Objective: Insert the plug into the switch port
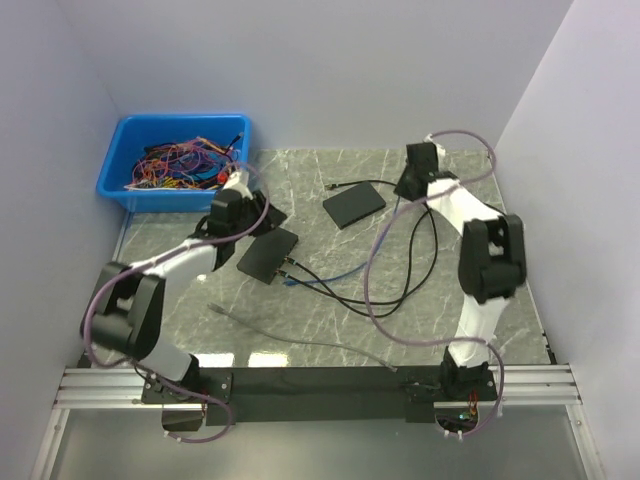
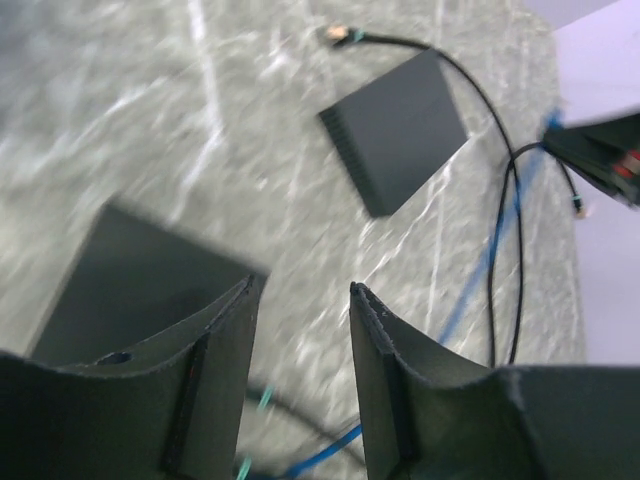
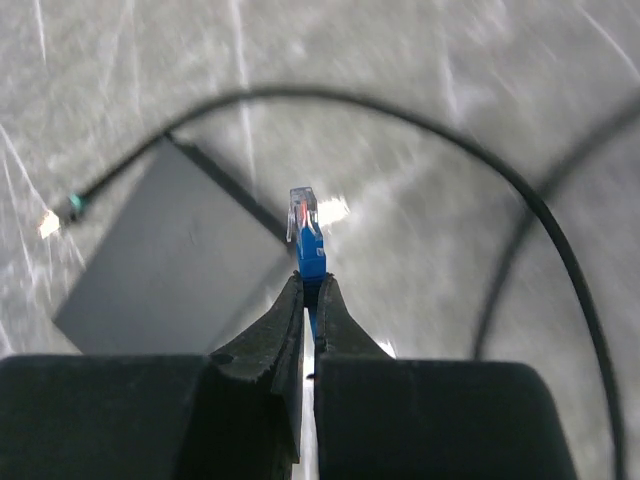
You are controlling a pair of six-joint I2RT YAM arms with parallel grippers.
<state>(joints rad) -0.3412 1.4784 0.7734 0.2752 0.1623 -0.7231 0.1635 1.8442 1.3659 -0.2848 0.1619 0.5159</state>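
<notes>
The right gripper pinches a blue plug between its closed fingertips, the clear tip pointing away from the camera. Just left lies the dark flat switch on the marble table. A black cable arcs around them (another plug end lies far left).

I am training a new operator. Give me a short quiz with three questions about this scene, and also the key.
1. True or false: the right gripper is shut on the blue plug.
2. Choose one: the left gripper is A) open and holding nothing, B) shut on a cable, C) shut on a switch.
3. Fill in: the blue bin of wires stands at the far ____ corner of the table.
Key: 1 true; 2 A; 3 left.
</notes>
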